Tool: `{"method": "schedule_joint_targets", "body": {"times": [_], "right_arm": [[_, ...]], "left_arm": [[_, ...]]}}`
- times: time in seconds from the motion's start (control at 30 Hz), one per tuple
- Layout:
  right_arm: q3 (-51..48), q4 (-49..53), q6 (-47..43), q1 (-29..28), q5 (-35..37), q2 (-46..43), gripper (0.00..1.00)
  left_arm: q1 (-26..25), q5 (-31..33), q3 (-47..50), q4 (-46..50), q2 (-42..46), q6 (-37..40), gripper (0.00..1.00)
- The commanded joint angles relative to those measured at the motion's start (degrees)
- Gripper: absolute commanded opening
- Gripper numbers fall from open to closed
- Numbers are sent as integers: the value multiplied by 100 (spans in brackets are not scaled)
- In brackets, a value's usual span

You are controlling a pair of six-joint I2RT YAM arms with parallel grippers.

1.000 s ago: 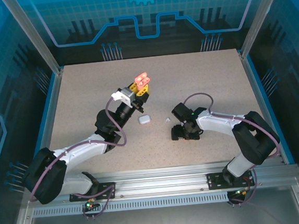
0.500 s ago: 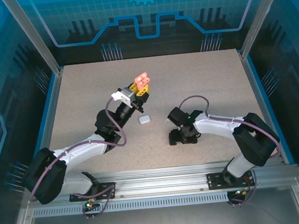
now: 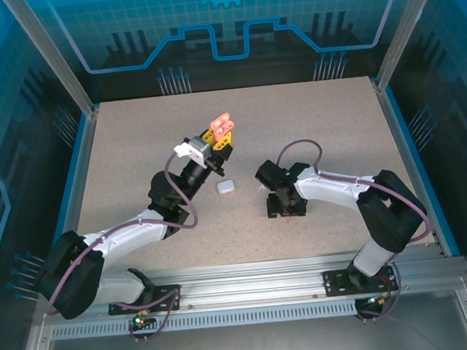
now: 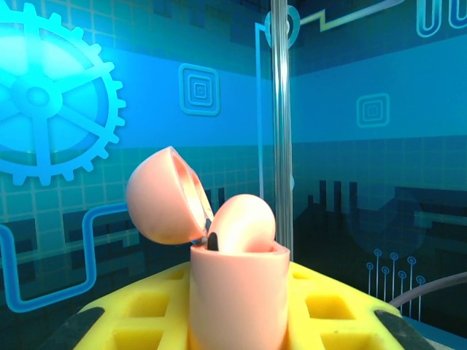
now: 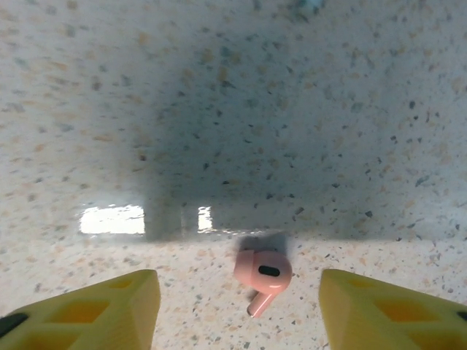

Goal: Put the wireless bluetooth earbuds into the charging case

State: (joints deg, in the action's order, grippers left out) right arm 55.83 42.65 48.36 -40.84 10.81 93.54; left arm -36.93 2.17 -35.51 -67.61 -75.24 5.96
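A speckled beige table (image 3: 133,151) is seen from above, bordered by a blue edge along its nine and three o'clock sides. Just off its centre, toward seven o'clock, a small white case (image 3: 225,186) is found lying directly on the surface (too small for its lid to be judged). In the right wrist view the surface is shown close up, crossed by a broad dark shadow with two bright reflections at its lower border. A pink earbud (image 5: 263,275) is laid on it at six o'clock of that view, its rounded head toward twelve o'clock, its stem pointed toward seven o'clock.
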Motion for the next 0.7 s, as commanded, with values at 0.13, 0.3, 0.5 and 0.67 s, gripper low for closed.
{"method": "schedule_joint_targets", "body": {"times": [0.13,0.3,0.5,0.67], "right_arm": [[64,217,108,21,297,200,56],[51,178,103,32,293,294,55],[18,114,94,32,260,410,50],[-10,63,95,46,230,435,44]], "left_arm": [[-33,96,0,-193,106,7,0],[-32,107,-6,-195,89,-7,0],[-31,92,-18,-191,78,-16,0],[-31,95,-26,-173,80,-11,0]]}}
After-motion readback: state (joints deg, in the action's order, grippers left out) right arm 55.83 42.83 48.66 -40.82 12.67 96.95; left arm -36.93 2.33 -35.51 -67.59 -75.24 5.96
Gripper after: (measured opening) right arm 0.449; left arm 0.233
